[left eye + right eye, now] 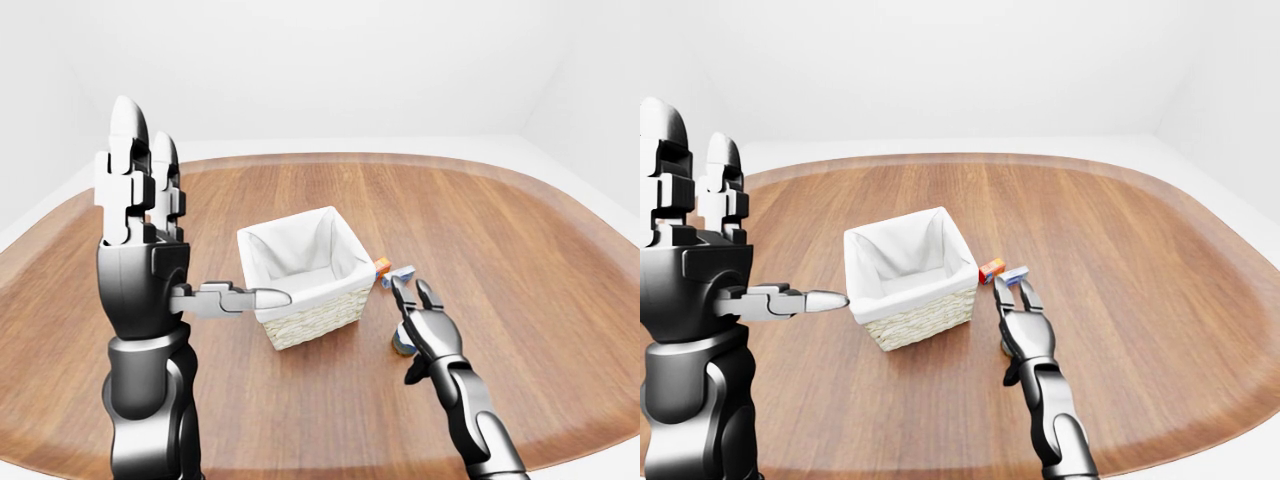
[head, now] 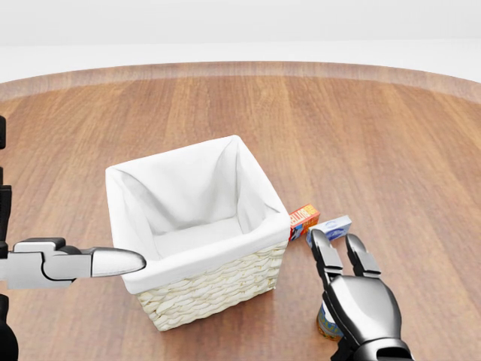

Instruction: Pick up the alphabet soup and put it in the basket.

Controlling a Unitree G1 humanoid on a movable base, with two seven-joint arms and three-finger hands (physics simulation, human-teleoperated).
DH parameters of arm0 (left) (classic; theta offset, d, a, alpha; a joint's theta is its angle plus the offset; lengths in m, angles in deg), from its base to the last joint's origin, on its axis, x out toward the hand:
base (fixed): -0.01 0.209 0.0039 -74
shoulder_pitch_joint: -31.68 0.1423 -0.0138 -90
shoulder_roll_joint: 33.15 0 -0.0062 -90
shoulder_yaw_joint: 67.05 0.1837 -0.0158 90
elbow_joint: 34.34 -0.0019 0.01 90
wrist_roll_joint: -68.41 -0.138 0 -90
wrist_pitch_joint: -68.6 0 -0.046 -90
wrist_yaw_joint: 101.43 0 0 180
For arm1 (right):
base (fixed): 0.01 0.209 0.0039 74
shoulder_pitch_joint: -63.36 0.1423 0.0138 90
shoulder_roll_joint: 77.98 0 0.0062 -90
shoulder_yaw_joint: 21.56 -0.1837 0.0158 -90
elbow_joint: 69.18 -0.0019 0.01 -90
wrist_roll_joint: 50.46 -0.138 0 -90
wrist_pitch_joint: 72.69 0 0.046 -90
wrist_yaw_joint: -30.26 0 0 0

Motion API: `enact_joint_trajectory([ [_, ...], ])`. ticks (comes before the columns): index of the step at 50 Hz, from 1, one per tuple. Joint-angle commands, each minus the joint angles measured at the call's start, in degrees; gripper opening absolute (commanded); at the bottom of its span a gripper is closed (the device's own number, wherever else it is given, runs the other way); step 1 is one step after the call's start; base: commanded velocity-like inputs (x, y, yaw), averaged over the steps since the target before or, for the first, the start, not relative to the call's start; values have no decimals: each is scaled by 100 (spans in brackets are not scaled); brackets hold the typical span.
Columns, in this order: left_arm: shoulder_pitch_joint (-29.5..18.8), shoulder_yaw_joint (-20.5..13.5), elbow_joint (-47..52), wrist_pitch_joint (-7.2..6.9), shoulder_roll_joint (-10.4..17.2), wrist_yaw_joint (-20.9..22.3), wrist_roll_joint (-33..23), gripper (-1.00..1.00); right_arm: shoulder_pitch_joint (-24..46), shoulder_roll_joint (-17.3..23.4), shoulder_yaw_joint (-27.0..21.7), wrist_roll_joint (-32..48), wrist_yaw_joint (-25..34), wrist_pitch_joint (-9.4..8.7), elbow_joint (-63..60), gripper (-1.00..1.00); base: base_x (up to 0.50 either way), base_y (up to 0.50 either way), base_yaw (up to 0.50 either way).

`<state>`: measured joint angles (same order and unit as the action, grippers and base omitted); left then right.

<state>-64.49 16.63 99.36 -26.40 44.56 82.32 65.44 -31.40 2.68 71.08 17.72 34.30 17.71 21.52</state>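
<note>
The alphabet soup can point(image 2: 323, 325) stands on the wooden floor at the bottom right of the head view. It is mostly hidden behind my right hand point(image 2: 337, 256). That hand hovers just over the can, back toward the camera, open, with its fingers point(image 2: 322, 252) pointing up and nothing held. The white-lined wicker basket point(image 2: 218, 289) sits left of the can with nothing in it. My left hand point(image 1: 140, 200) is raised to the left of the basket, open, its thumb point(image 2: 105, 262) pointing at the basket's near corner.
A small orange box point(image 2: 304, 219) and a blue-and-white carton point(image 2: 332, 228) lie on the floor beside the basket's right wall, just above my right hand. The round wooden floor point(image 1: 520, 250) ends in a rim with white beyond.
</note>
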Motion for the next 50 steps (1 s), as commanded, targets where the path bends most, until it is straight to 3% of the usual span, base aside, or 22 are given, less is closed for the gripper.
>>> enact_joint_trajectory([
  [1,9,15,-20,0,-8,19,-22,100,84,32,3,-105,-238,126,392,100,0,0,0],
  [5,45,51,32,0,-22,19,-45,100,189,64,8,-124,-490,187,799,100,0,0,0],
  [15,59,108,26,0,-45,49,-74,100,279,10,19,-314,-332,88,801,100,0,0,0],
  [33,37,90,5,0,-42,70,-95,100,955,173,-109,-618,-708,-32,1763,100,0,0,0],
  [50,20,118,25,0,-53,62,-84,100,1342,310,-149,-761,-1029,-8,2499,100,0,0,0],
])
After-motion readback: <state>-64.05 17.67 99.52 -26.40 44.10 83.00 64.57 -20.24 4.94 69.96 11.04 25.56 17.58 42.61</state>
